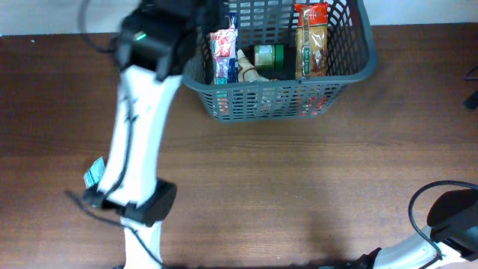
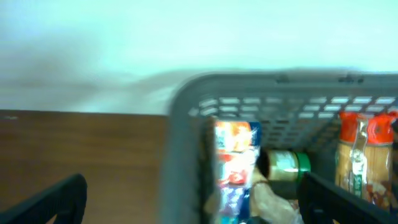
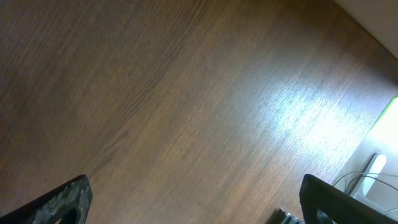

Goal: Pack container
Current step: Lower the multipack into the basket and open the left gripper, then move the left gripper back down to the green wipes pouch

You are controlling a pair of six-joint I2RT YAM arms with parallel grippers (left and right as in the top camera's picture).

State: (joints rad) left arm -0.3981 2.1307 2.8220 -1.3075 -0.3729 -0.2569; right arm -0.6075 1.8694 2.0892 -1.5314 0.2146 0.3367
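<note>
The container is a dark grey slotted basket at the table's far edge. In it stand a red, white and blue packet, a green-lidded jar, a beige wrapped item and a tall orange-brown packet. My left gripper is high above the basket's left rim. In the left wrist view it is open and empty, its fingers well above the basket's left wall, with the packet, jar and orange-brown packet beyond. My right gripper is open and empty over bare wood.
My left arm stretches from the front left up to the basket. My right arm sits at the front right corner with a black cable. A small teal tag lies by the left arm. A wall rises behind the basket.
</note>
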